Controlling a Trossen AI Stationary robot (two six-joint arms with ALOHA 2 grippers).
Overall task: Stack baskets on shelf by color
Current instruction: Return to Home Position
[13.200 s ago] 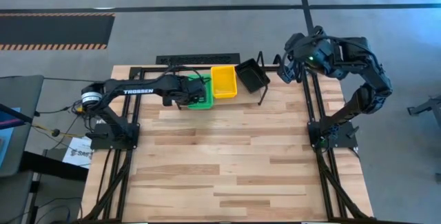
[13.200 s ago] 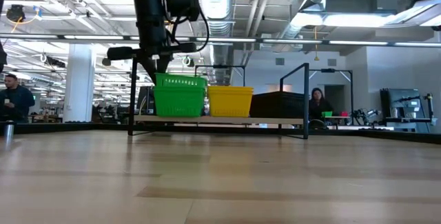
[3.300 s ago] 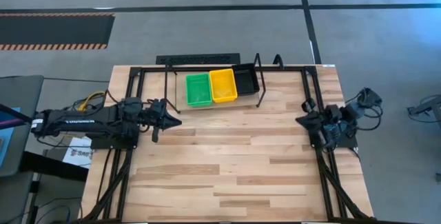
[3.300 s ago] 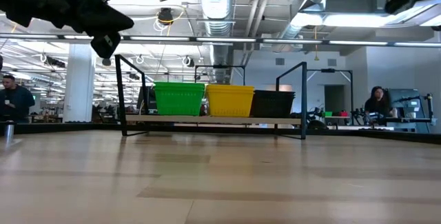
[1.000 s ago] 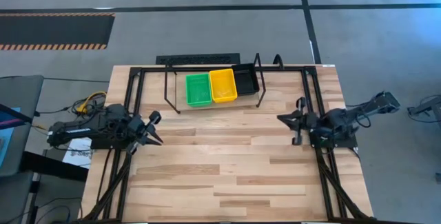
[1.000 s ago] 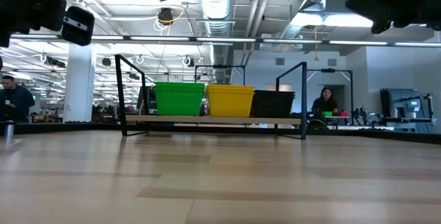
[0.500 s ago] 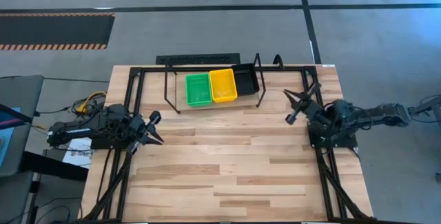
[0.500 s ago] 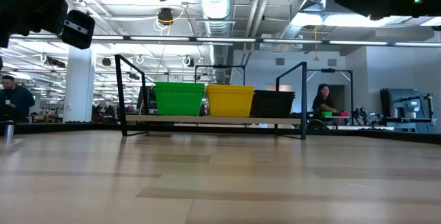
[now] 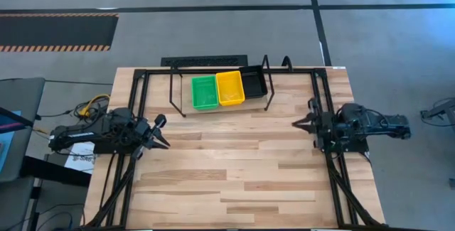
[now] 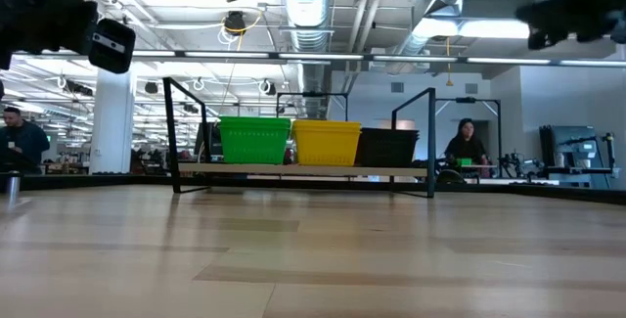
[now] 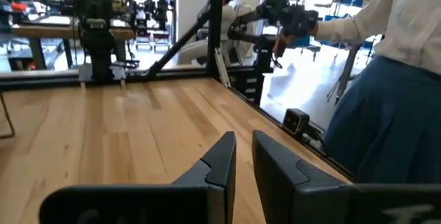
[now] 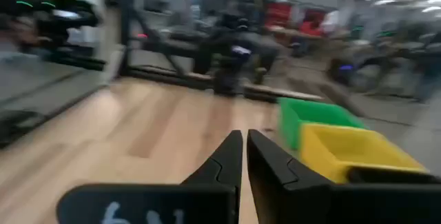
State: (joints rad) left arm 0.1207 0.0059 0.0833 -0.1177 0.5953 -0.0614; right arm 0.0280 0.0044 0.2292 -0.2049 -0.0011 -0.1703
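Fingers together on both: my right gripper has swung away from the shelf; left gripper stays parked at bench edge.

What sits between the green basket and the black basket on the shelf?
The yellow basket sits between them, close beside each, as the high view and the low view both show.

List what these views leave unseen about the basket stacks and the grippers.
1. Baskets per stack: the high view looks straight down, so the green stack, yellow stack and black stack each show one rim; in the low view outer walls hide any nested inside.
2. Right wrist view: the black stack is cut off by the edge.
3. Low view: the left gripper and right gripper are lost among dark arm parts at the top corners.
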